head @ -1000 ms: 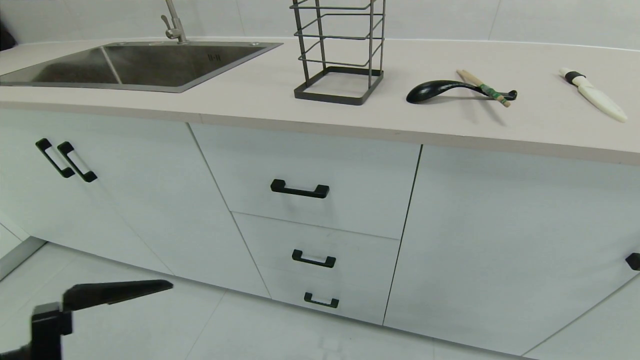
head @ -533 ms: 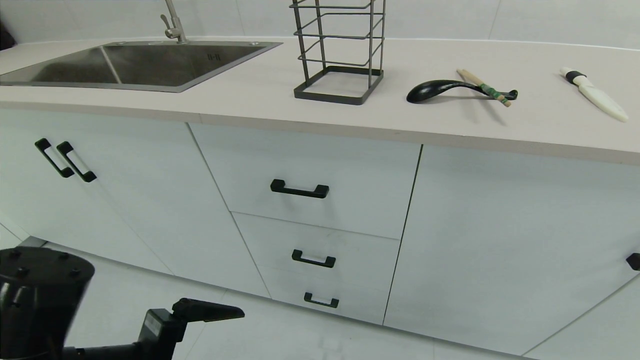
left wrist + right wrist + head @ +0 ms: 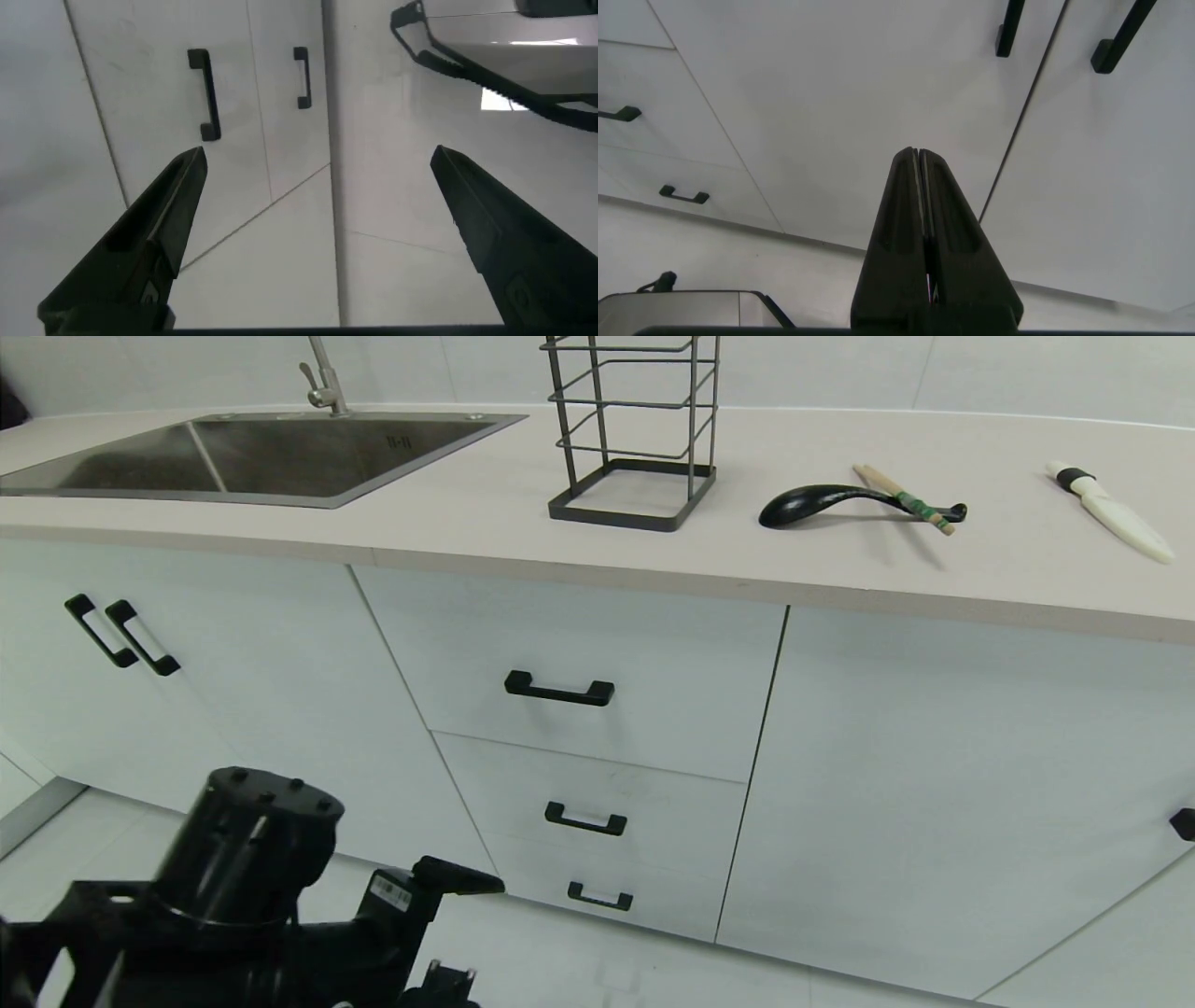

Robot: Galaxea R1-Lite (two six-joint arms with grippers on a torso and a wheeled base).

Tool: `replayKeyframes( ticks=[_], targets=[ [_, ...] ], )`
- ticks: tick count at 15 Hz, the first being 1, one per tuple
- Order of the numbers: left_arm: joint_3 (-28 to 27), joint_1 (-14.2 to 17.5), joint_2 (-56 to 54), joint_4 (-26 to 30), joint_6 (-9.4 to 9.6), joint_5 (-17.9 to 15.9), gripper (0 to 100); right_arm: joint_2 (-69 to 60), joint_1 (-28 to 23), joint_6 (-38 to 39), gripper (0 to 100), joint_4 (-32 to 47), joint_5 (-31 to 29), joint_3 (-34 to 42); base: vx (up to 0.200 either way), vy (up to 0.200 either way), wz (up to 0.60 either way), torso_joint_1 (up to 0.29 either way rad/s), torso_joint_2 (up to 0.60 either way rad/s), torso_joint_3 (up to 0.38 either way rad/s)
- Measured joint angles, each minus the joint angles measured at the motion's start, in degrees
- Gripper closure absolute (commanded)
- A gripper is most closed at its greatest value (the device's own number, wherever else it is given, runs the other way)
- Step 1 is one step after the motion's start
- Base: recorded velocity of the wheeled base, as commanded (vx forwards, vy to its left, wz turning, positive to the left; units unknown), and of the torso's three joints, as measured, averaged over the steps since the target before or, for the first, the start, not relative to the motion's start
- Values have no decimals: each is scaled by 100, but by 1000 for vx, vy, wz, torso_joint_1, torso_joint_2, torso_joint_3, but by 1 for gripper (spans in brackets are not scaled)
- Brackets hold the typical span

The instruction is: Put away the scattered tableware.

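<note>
Left gripper (image 3: 318, 159) jaws wide, low before drawers (image 3: 579, 653). Right gripper (image 3: 920, 157) jaws pressed together. On counter (image 3: 448, 527): ladle (image 3: 831, 502) crosswise, bowl toward rack (image 3: 635, 509). Chopsticks (image 3: 898, 496) cross its handle. Knife (image 3: 1111, 513) slants front-right. Rack top cut off.

The right hand (image 3: 920, 159) faces white cabinet doors (image 3: 831, 112), its fingers pressed flat together. Black door handles (image 3: 1009, 28) mark the doors, and drawer pulls (image 3: 684, 195) mark the neighbouring drawers.

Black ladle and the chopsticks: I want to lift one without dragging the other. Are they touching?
Touching. The head view shows the chopsticks lying across the handle of the black ladle near its far end, with no gap at the crossing.
</note>
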Motion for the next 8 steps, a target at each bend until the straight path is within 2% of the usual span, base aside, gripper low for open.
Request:
replayKeyframes(
  ticks=[2,5,8],
  targets=[
    [-66,0,508,-246,-82,5,0,0,0,0,100,0,0,0,0,0,0,0,0,0],
    [-104,5,1031,-557,-542,22,0,0,0,0,100,0,2,0,0,0,0,0,0,0],
    [-123,5,1549,-1190,-679,52,0,0,0,0,100,-1,2,0,0,0,0,0,0,0]
  ],
)
